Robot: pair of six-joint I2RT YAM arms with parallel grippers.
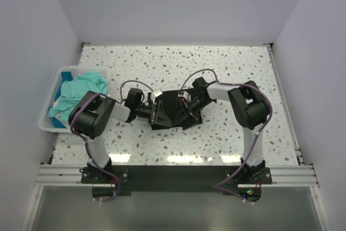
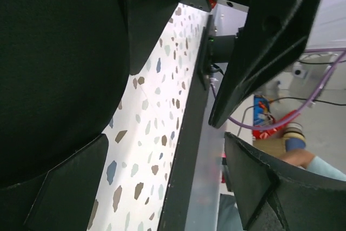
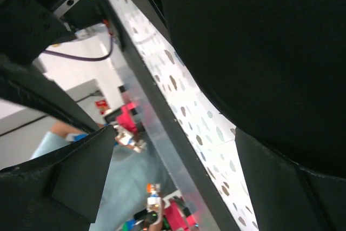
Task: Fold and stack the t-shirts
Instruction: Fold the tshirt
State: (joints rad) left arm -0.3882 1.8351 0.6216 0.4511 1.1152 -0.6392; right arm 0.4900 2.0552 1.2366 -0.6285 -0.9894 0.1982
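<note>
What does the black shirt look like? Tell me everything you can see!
The black t-shirt is plain, soft-looking cloth with no print showing. It is not spread flat: it lies folded into a small, fairly neat rectangle in the middle of the speckled table. The left gripper is at its left side and the right gripper at its right, both with fingers apart and cloth close beside them. Sleeves and collar cannot be made out. It lies apart from the white basket.

We see a black t-shirt (image 1: 173, 114) on a white table (image 1: 162, 63) speckled grey-brown. Our white basket (image 1: 48, 107) holds teal t-shirts (image 1: 81, 91).
</note>
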